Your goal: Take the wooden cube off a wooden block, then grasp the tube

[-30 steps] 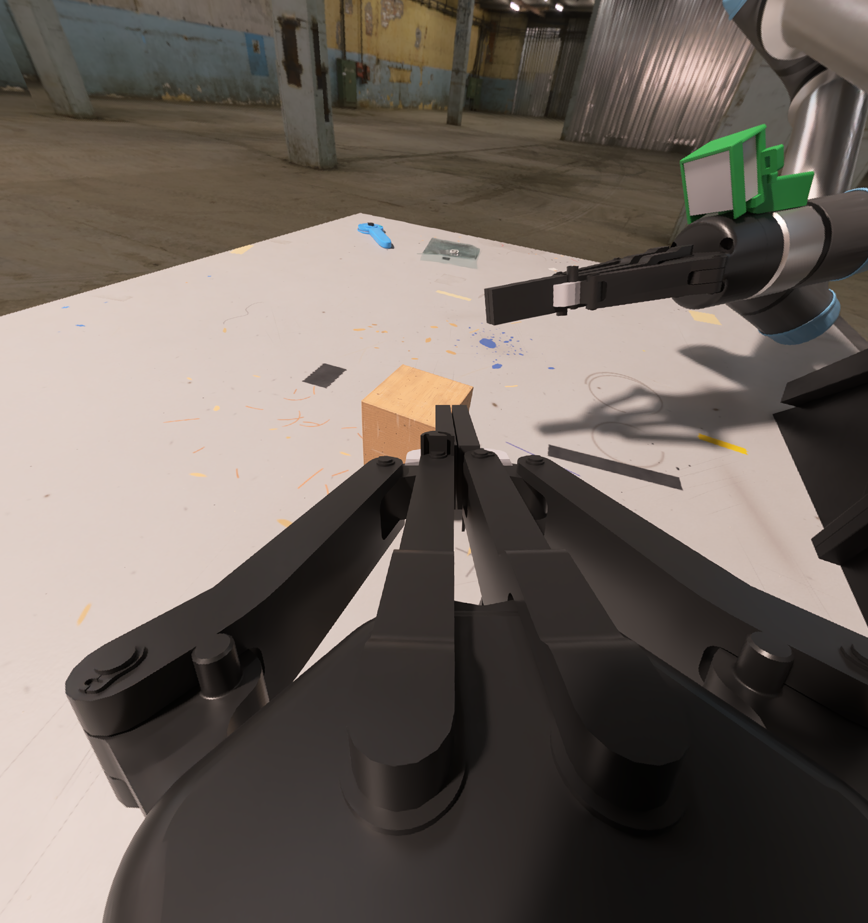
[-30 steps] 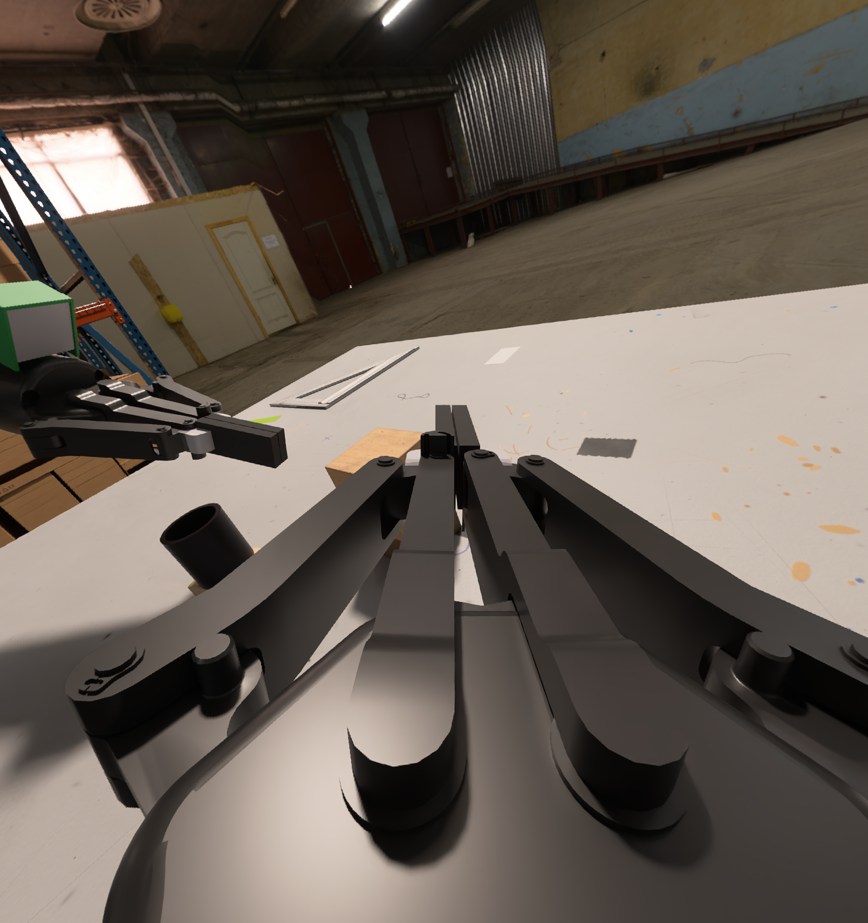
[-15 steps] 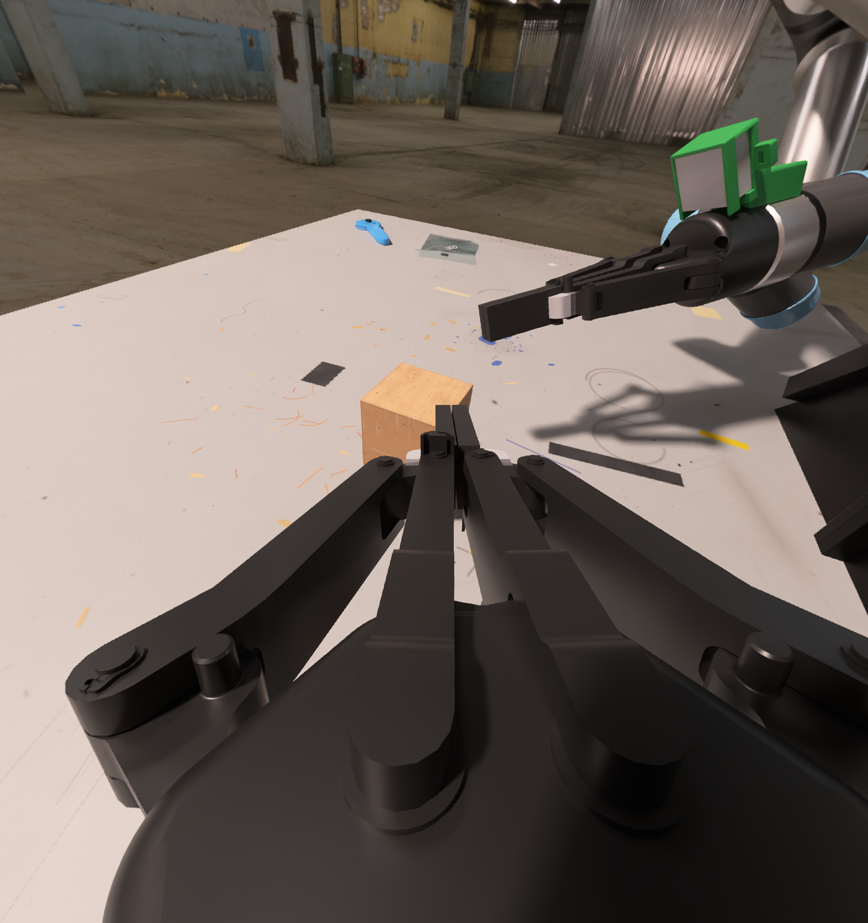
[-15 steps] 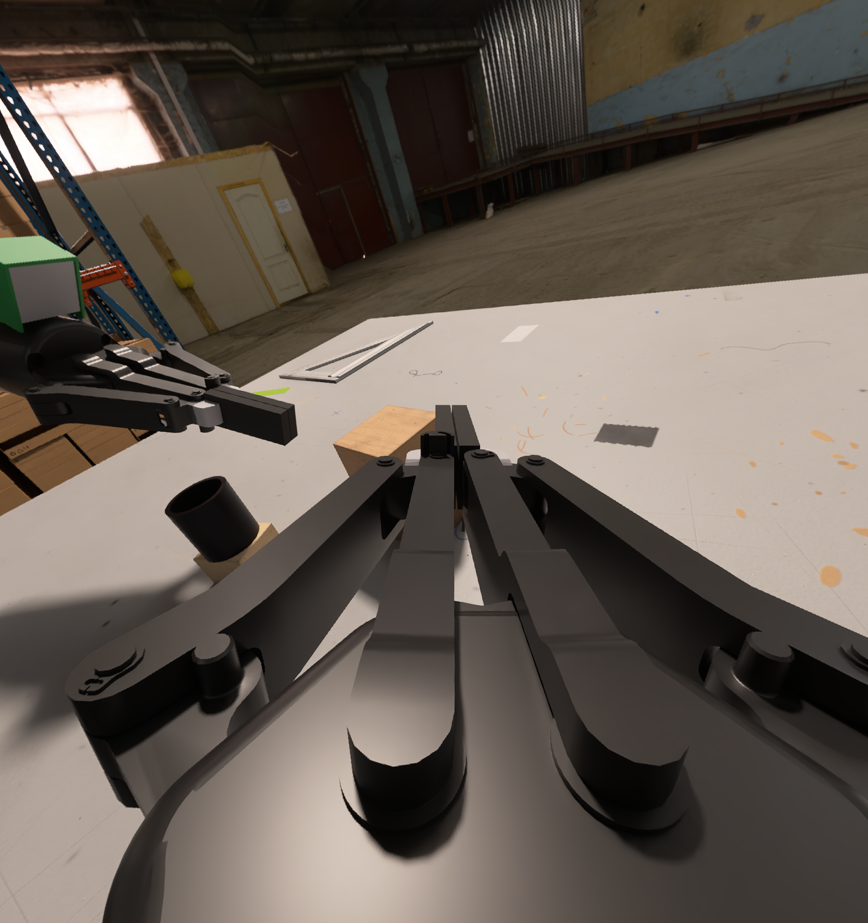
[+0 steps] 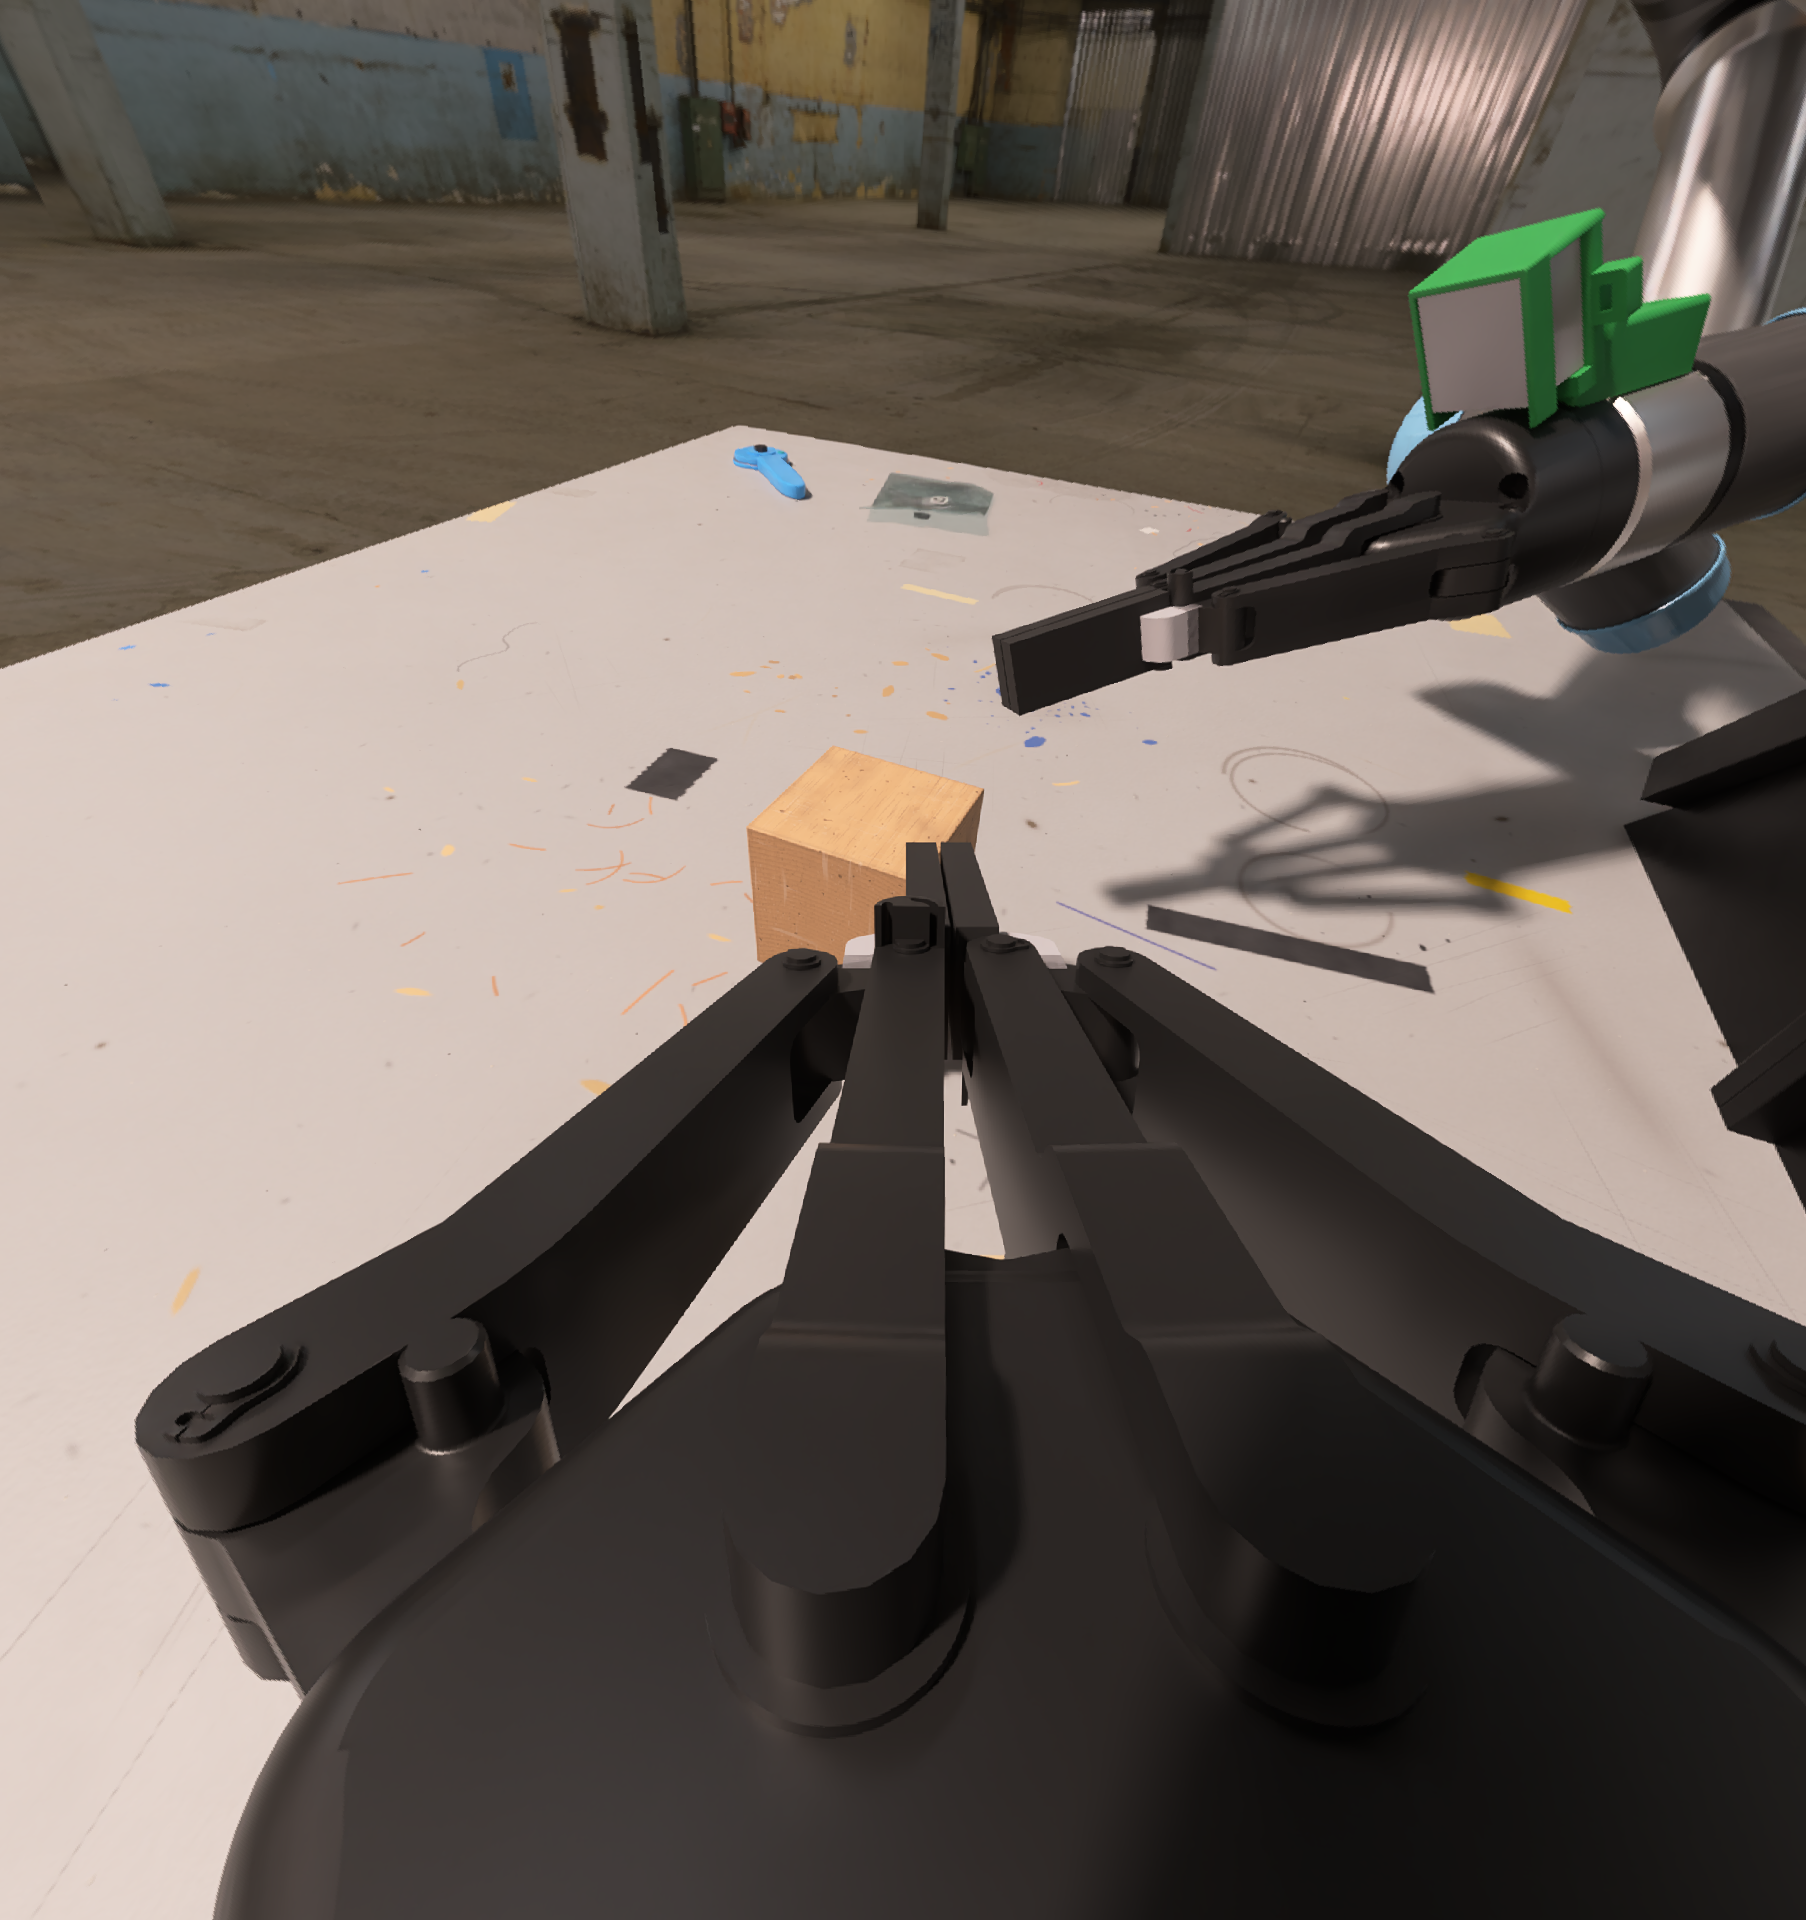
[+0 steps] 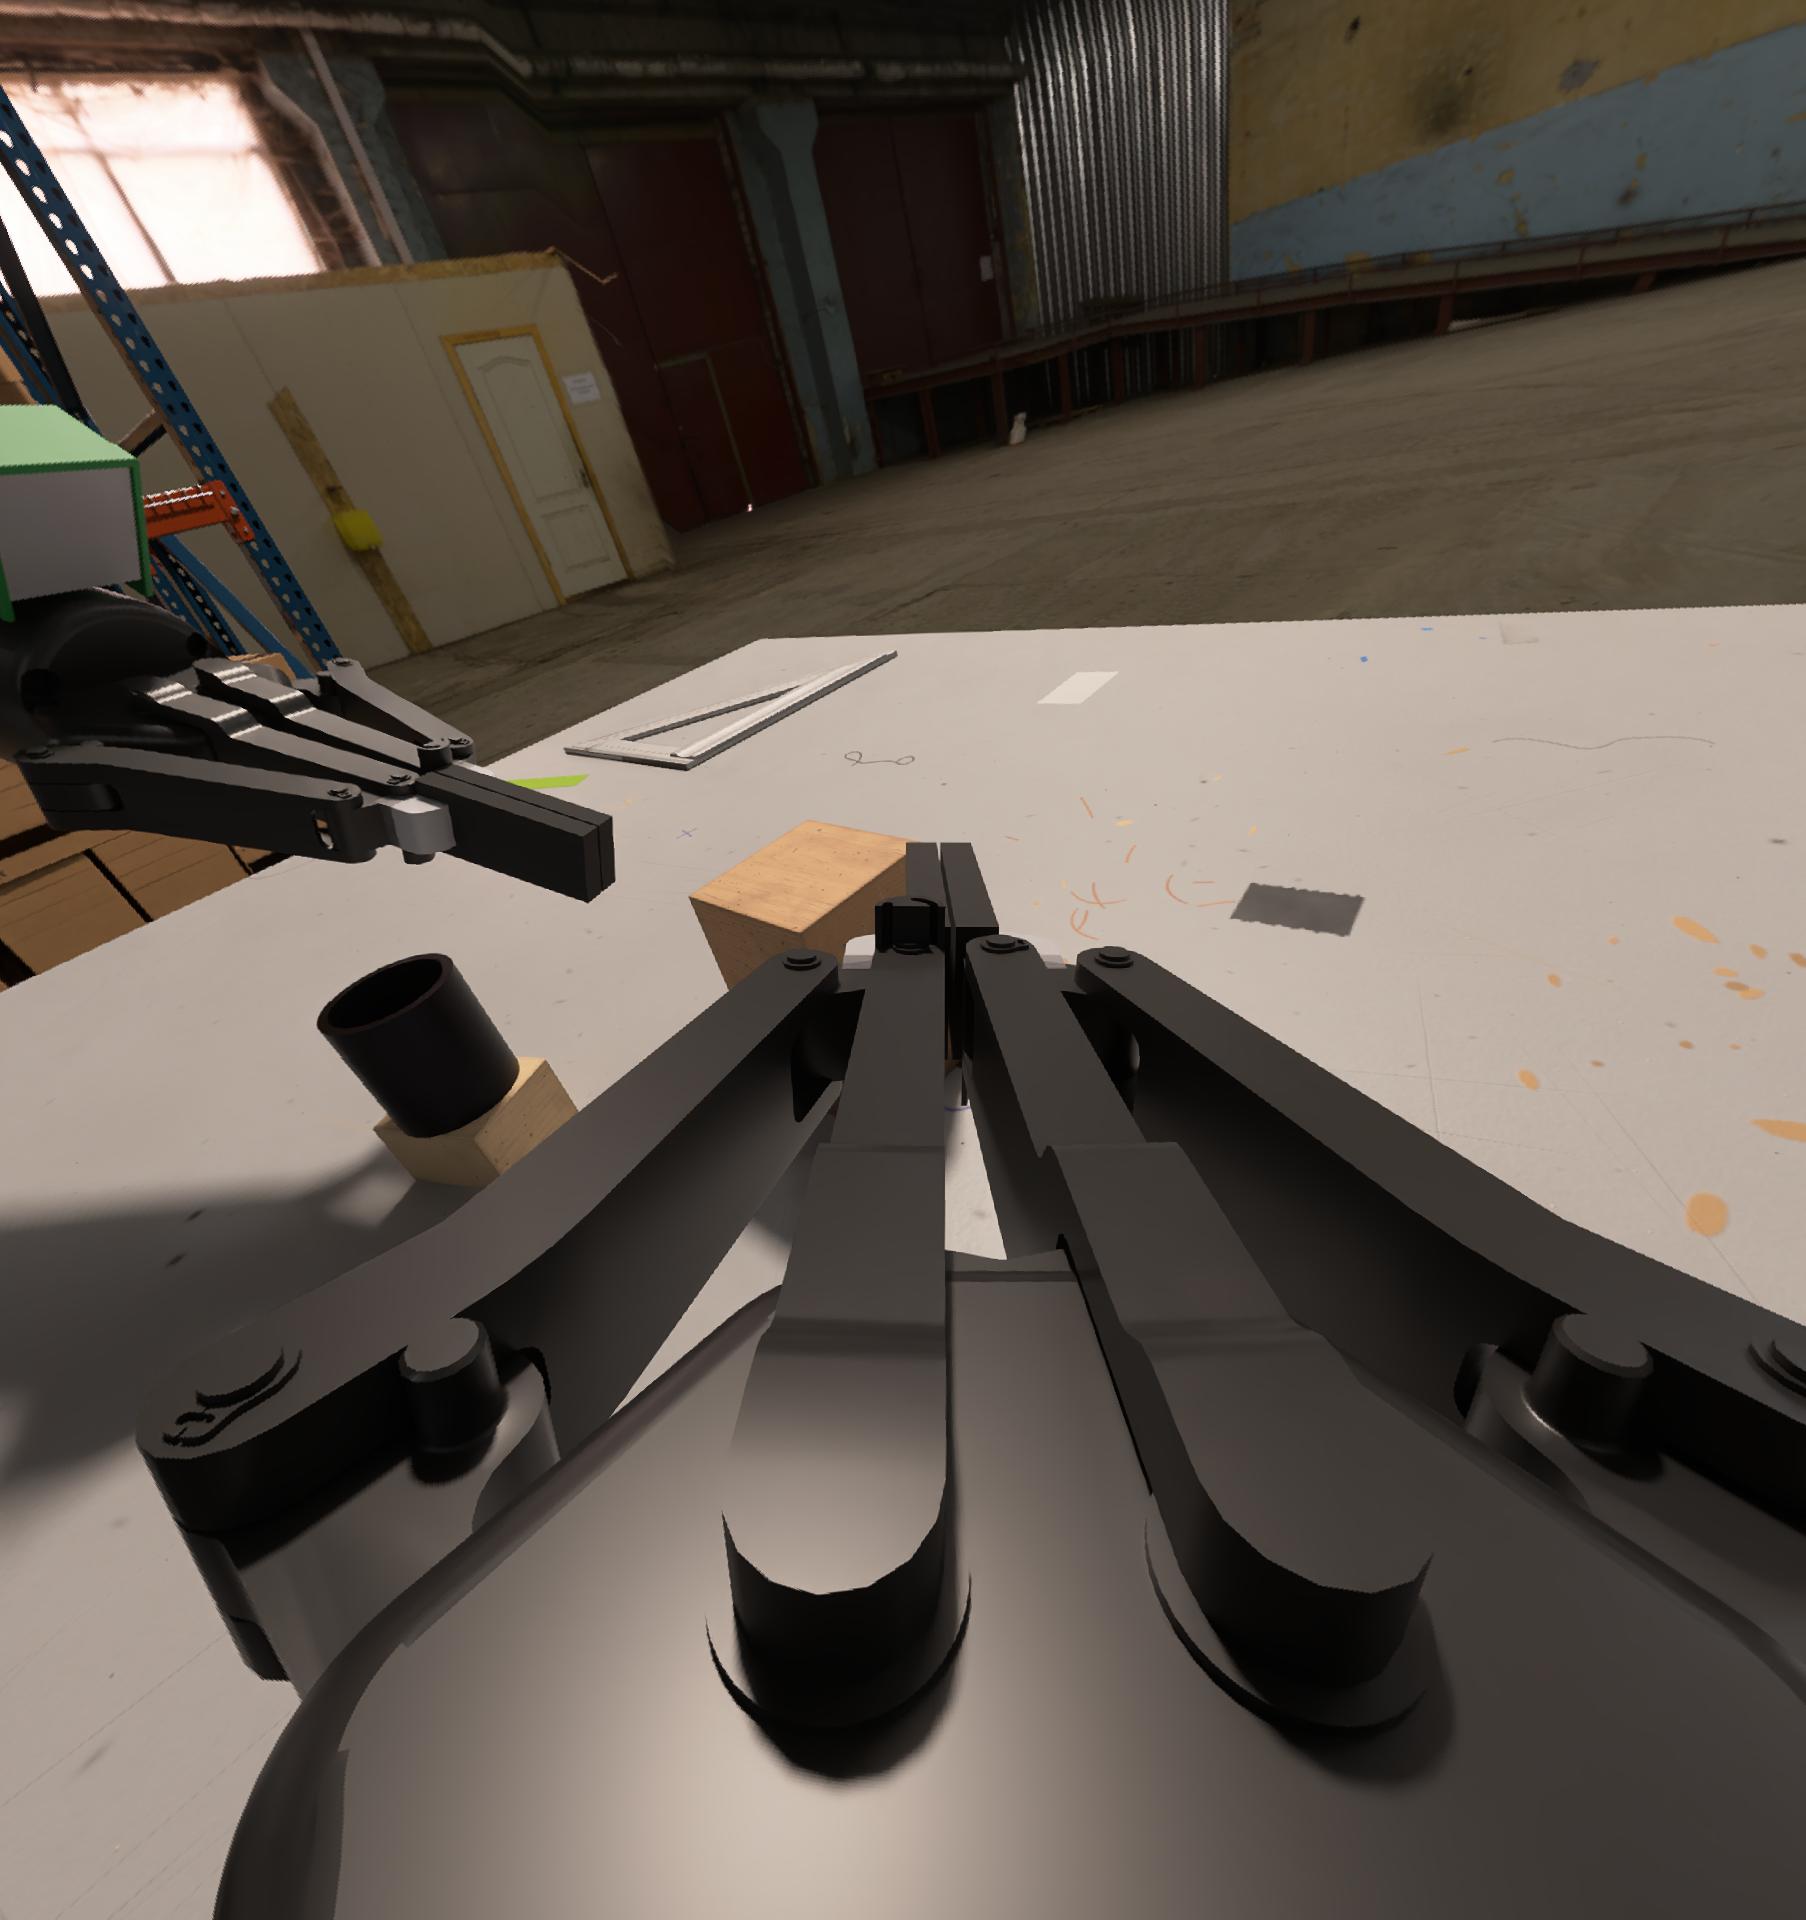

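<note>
1. White and paint-flecked, the flat work table filled both wrist views, and everything of the task lay on it.
2. The black two-finger right gripper had just shifted. Over the past second its wrist lifted and tipped its fingers down toward the table, so its own view took in more of the tabletop. Its fingers were pressed together with nothing between them, and they touched nothing.
3. The black two-finger left gripper had not moved. It too was closed tight and empty, and it hovered above the table with its tips pointing at the cube.
4. The pale, square-edged wooden cube sat where it had been, directly on the table by the look of it. It lay between the two grippers and neither touched it.
5. The short black hollow tube had come fully into the right wrist view. It leaned, open end up, on the small block, well clear of both grippers.
6. The small light wooden block lay under the tube. Judging by this, no grasp had begun, and the right arm's move had only given a better look at the tube.
</note>
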Robot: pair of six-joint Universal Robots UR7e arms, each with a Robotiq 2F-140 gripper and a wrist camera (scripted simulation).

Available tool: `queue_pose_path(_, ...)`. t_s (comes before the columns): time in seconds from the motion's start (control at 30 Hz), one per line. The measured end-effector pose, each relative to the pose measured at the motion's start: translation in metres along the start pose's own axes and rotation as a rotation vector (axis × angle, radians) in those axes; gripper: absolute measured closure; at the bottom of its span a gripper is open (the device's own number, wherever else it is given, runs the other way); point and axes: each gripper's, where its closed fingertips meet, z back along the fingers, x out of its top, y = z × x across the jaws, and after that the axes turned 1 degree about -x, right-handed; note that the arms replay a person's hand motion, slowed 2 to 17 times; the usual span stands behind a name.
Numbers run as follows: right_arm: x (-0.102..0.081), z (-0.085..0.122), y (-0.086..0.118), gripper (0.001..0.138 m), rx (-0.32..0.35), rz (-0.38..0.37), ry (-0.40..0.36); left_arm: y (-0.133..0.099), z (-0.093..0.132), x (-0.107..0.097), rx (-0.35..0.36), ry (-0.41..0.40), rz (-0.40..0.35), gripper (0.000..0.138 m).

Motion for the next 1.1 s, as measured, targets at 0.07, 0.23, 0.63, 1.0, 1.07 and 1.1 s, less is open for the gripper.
queue_pose_path(0.07,-0.0007,0.0001,0.0000,0.138,-0.001,0.004,0.003,-0.0001,-0.0002,-0.0003,0.000,0.006,-0.005,0.137)
queue_pose_path(0.23,-0.0013,-0.0001,-0.0004,0.138,-0.010,0.020,0.003,0.0002,-0.0005,-0.0013,0.003,0.028,-0.014,0.137)
queue_pose_path(0.63,-0.0056,-0.0009,-0.0004,0.137,-0.018,0.031,0.001,0.0021,-0.0008,-0.0017,0.028,0.055,-0.038,0.137)
queue_pose_path(1.0,-0.0062,-0.0010,-0.0007,0.137,0.010,-0.031,-0.030,0.0031,-0.0010,-0.0021,0.034,0.048,-0.026,0.137)
queue_pose_path(1.07,-0.0064,-0.0010,-0.0005,0.137,0.012,-0.035,-0.032,0.0033,-0.0010,-0.0021,0.034,0.047,-0.022,0.137)
queue_pose_path(1.1,-0.0065,-0.0011,-0.0007,0.137,0.011,-0.034,-0.032,0.0034,-0.0010,-0.0022,0.034,0.047,-0.021,0.137)
